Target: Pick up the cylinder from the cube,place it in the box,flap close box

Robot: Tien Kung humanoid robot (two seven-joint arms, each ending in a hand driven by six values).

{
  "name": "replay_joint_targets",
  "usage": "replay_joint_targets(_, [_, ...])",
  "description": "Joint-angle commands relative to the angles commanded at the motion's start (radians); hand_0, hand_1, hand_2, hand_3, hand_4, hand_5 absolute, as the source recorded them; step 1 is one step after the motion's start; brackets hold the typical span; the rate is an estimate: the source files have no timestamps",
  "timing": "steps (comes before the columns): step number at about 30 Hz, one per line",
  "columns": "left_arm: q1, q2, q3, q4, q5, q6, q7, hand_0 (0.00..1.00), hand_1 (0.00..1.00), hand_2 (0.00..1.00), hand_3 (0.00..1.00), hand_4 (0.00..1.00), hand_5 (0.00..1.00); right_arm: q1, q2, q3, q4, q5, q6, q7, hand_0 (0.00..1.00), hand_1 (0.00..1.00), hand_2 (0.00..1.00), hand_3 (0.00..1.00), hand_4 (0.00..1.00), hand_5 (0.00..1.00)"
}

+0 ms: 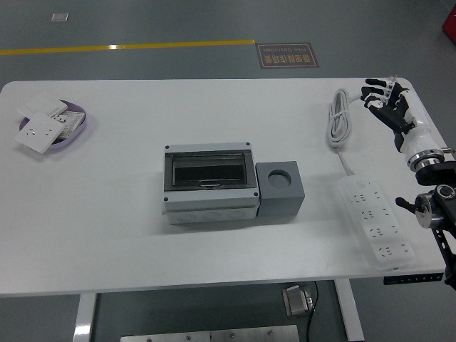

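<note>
cylinder: not visible as a separate piece; cube (280,189) top shows only a dark round hole, can't tell if the cyl sits sunk in it or is absent.
cube: grey, mid-table, touching box's right side.
box: grey enclosure (209,184), mid-table, clear flap looks down over the window, though task wants it open for the drop. Can't tell for sure.
R hand: right hand (388,105) near far-right corner of tabletop, fingers spread, holding nothing, well apart from cube.
L hand: not in view.
risk 1: if cyl is flush in hole, little to pinch; fingers may slip or drag the cube.
risk 2: cube touches box, so fingers on that side have no room; could shove box.
risk 3: long reach from far-right corner passes over power strip (373,221) and coiled cable (339,122) by right edge; arm could snag or push them.
risk 4: flap shut means the drop is blocked.
clutter: purple tray (80,127) w/ white switch plates (39,134), far-left corner, out of the way.
</note>
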Motion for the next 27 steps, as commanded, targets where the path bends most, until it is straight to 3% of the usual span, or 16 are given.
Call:
replay_joint_targets(8, [-0.014, 0.0, -0.02, -0.002, 0.024, 0.001, -0.002, 0.566, 0.61, 0.574, 0.598, 0.707, 0.183, 0.009, 0.003, -0.012, -0.004, 0.009, 0.006, 0.006, 0.701, 0.673, 0.675, 0.668, 0.666, 0.257])
replay_joint_targets(27, [-0.017, -0.007, 0.008, 0.0, 0.005, 0.001, -0.002, 0.566, 0.61, 0.573, 0.598, 0.707, 0.183, 0.018, 0.01, -0.017, -0.016, 0.035, 0.022, 0.022, 0.707, 0.673, 0.675, 0.668, 0.668, 0.252])
